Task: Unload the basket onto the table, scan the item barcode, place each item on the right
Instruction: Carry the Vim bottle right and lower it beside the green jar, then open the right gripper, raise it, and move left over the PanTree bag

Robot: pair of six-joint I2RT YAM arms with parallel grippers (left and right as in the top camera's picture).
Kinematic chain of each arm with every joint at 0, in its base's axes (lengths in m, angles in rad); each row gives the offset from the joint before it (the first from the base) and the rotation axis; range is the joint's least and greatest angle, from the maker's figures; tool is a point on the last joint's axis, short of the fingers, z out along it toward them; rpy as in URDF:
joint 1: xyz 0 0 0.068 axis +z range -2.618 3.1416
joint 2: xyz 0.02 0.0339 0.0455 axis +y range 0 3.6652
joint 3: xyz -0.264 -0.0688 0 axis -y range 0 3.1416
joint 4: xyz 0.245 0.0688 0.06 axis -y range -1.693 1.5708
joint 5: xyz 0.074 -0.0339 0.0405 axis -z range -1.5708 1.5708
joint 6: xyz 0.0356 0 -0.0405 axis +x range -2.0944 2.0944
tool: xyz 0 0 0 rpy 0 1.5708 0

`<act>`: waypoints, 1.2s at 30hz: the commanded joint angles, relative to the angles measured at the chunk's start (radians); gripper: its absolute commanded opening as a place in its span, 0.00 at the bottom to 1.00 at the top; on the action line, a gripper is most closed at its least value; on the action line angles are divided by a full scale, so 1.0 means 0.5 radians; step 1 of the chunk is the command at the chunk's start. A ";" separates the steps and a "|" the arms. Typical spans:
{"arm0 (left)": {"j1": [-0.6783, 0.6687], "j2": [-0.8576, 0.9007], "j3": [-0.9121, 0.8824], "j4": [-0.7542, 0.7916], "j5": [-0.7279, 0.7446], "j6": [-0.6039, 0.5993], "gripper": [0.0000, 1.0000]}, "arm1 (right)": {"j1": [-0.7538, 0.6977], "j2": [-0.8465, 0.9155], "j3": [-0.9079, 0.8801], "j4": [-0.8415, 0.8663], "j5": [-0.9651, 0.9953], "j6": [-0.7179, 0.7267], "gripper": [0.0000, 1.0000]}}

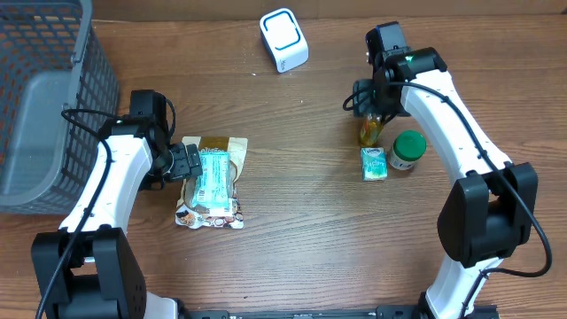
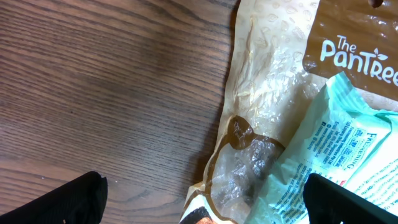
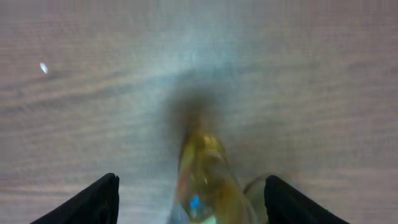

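Note:
A white scanner with a blue ring sits at the back of the table. On a brown snack bag lies a teal packet. My left gripper stands open at their left edge. In the left wrist view the left gripper straddles the bag's clear corner, one fingertip over the teal packet. My right gripper is open around a yellow bottle. The blurred bottle stands between the right gripper's fingers, with gaps on both sides.
A grey mesh basket fills the far left. A green-lidded jar and a small teal packet stand just in front of the yellow bottle. Bare wood lies between the two groups of items.

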 commanded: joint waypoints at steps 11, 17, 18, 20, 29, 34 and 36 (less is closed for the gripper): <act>-0.008 0.008 0.030 -0.005 0.016 0.023 0.99 | 0.022 -0.040 0.002 0.399 -0.209 0.000 0.74; -0.008 0.008 0.030 -0.005 0.016 0.023 1.00 | 0.106 -0.040 0.002 0.340 -0.356 0.002 0.74; -0.008 0.008 0.030 -0.005 0.016 0.023 1.00 | 0.123 -0.040 0.002 0.326 -0.366 0.002 0.73; -0.008 0.008 0.030 -0.004 0.016 0.023 0.99 | 0.158 -0.040 0.002 0.290 -0.399 0.010 0.74; -0.008 0.008 0.030 -0.005 0.016 0.023 0.99 | 0.343 -0.040 0.002 0.102 -0.700 0.222 0.76; -0.008 0.008 0.030 -0.004 0.016 0.023 1.00 | 0.449 -0.040 0.002 0.111 -0.703 0.278 0.84; -0.008 0.008 0.030 -0.005 0.016 0.023 0.99 | 0.474 -0.040 0.002 0.119 -0.703 0.279 0.84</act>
